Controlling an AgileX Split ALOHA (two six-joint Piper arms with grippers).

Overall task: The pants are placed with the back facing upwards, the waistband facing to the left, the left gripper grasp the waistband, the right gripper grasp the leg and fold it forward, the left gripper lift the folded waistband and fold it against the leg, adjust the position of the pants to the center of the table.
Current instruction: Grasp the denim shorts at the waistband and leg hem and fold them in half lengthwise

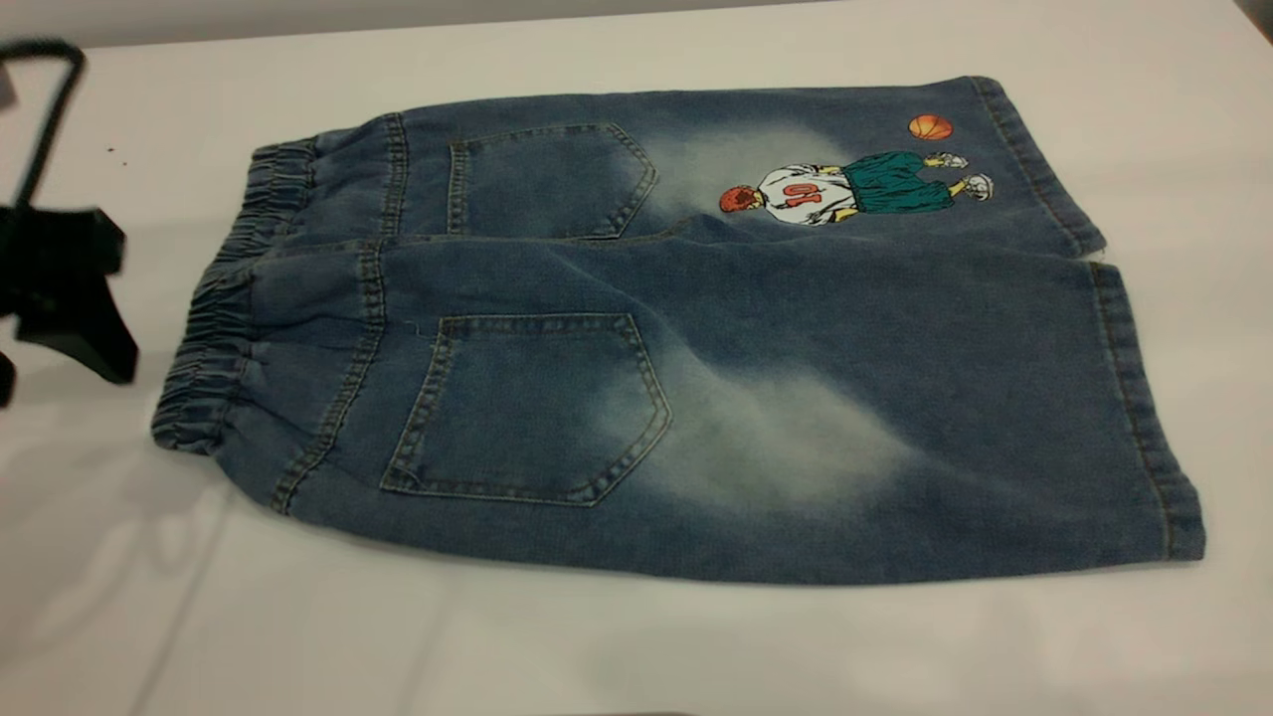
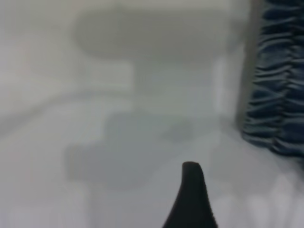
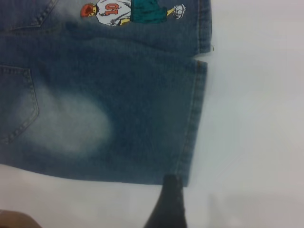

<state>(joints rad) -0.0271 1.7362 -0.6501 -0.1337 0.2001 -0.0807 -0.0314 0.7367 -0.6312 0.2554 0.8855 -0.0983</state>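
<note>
The pants (image 1: 636, 328) lie flat on the white table (image 1: 636, 646), back pockets up. The ruched waistband (image 1: 214, 338) points left and the basketball-player print (image 1: 845, 189) is on the far leg. The plain leg (image 1: 895, 428) with its faded patch lies nearer. My left gripper (image 1: 65, 298) hovers open just left of the waistband (image 2: 278, 95), apart from it; one black finger (image 2: 192, 199) shows in the left wrist view. My right gripper (image 3: 213, 202) is open. Its visible finger (image 3: 168, 204) only lines up with the near corner of the plain leg's hem (image 3: 192, 128) in the right wrist view. It is out of the exterior view.
A black braided cable (image 1: 50, 89) loops above the left gripper at the table's far left. Bare table surrounds the pants on all sides, with the widest strip along the front edge.
</note>
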